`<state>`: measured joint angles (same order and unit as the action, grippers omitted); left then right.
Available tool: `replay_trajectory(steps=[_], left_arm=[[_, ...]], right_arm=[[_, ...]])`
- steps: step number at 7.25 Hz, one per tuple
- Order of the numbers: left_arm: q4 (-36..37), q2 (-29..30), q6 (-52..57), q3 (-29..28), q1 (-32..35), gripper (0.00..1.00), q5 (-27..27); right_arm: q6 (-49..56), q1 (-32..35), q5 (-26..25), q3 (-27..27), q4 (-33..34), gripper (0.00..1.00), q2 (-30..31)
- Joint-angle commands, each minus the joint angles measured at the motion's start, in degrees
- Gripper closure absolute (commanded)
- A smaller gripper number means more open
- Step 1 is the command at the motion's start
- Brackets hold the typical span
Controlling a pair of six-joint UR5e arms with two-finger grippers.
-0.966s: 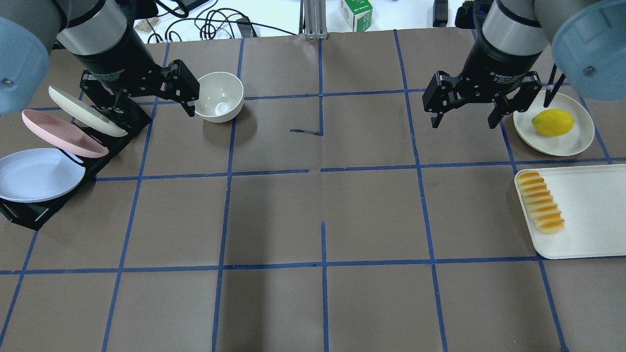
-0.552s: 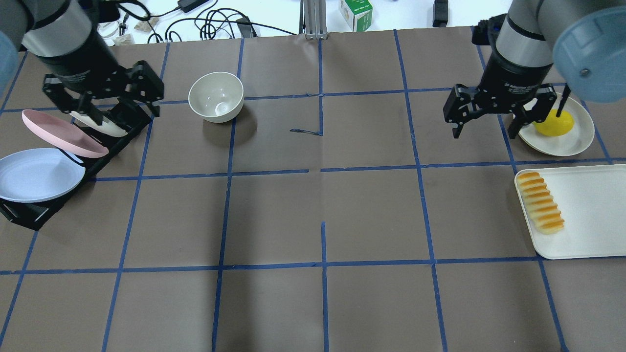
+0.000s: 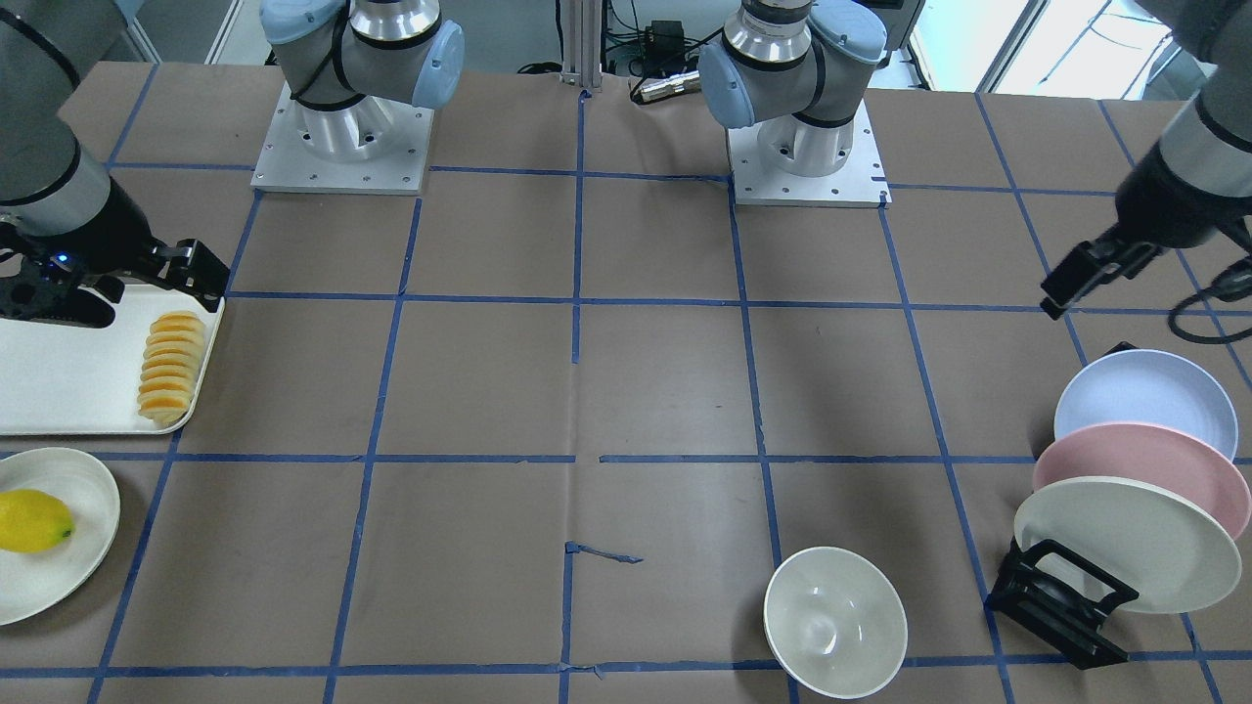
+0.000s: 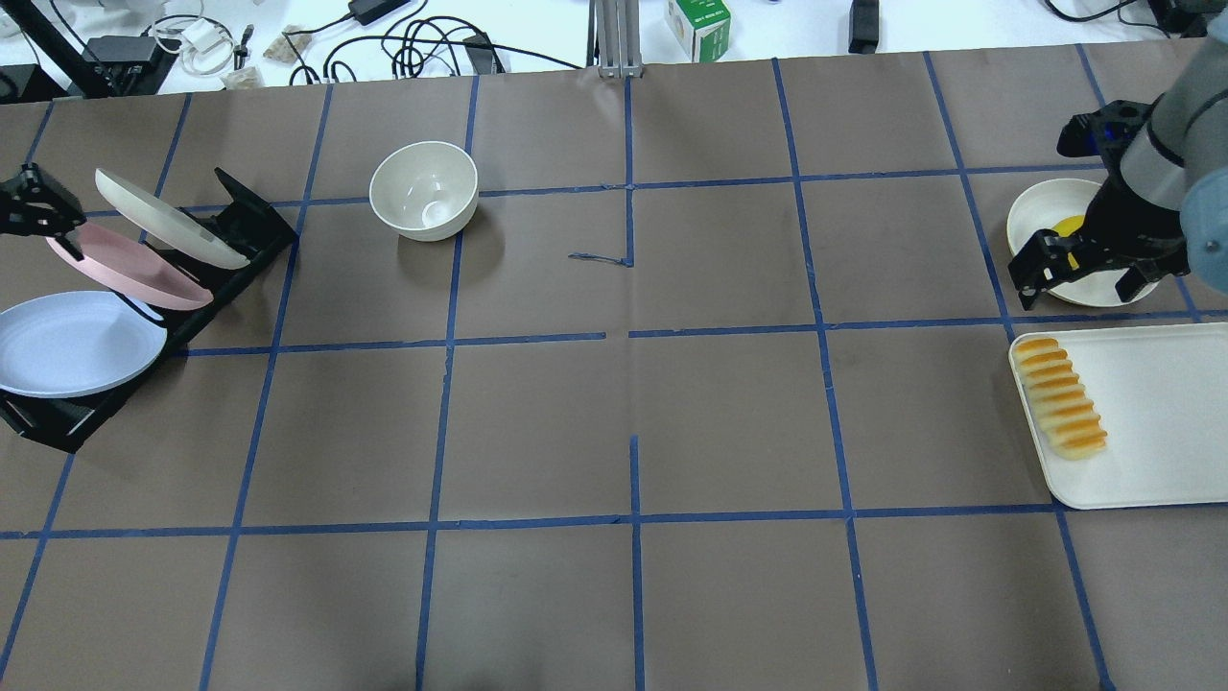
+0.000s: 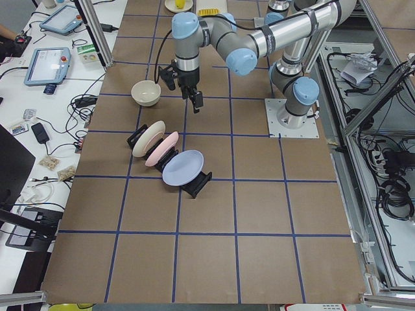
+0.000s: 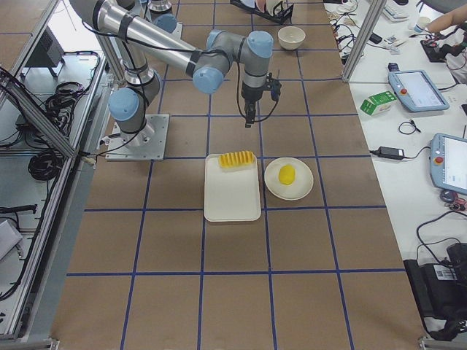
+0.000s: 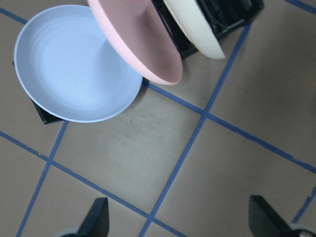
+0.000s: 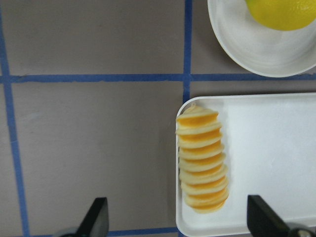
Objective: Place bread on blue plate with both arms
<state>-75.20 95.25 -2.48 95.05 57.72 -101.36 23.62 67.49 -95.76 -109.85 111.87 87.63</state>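
The bread (image 4: 1060, 398), a row of orange-yellow slices, lies along the inner edge of a white tray (image 4: 1161, 432); it also shows in the right wrist view (image 8: 202, 165). My right gripper (image 4: 1082, 280) is open and empty, hovering over the bread at the tray's inner edge. The bread lies between its fingertips (image 8: 96, 219) in the right wrist view. The blue plate (image 4: 72, 344) leans in the nearest slot of a black rack (image 4: 249, 226). My left gripper (image 7: 180, 224) is open and empty, above the table beside the rack, at the overhead view's left edge (image 4: 29, 206).
A pink plate (image 4: 125, 264) and a cream plate (image 4: 168, 216) lean in the same rack behind the blue one. A white bowl (image 4: 424, 190) stands at the back, left of centre. A lemon (image 3: 34, 520) sits on a cream plate (image 3: 93, 494) next to the tray.
Both arms have swung outward. The left gripper moved left, to above the table beside the rack. The right gripper moved right and nearer, over the bread. Both stayed open.
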Motion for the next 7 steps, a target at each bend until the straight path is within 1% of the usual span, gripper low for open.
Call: replay_trajectory(steps=[1,2,3,4,5,7], left_arm=[[10.6,7.7,0.8,1.2,-8.6,0.0,-2.8],[14.3,11.1,0.5,0.4,-8.8,0.0,-3.0],[14.7,13.9,0.0,0.3,-9.0,0.0,-3.7],[15.2,15.1,1.0,1.4,-9.4,0.03,-4.6],[15.3,16.0,1.4,1.5,-9.9,0.08,-4.7],[15.3,17.3,1.5,1.4,-10.8,0.36,-4.5]], right_arm=[[10.3,-5.7,0.6,-5.5,9.7,0.0,-3.4],[11.0,-8.0,2.3,-6.2,9.9,0.0,-5.3],[11.6,-8.9,2.7,-7.6,9.9,0.0,-6.4],[12.1,-9.4,4.6,-8.2,10.0,0.0,-7.3],[12.1,-9.8,5.4,-8.2,9.9,0.0,-8.4],[12.4,-10.6,5.4,-8.1,11.2,0.0,-11.3]])
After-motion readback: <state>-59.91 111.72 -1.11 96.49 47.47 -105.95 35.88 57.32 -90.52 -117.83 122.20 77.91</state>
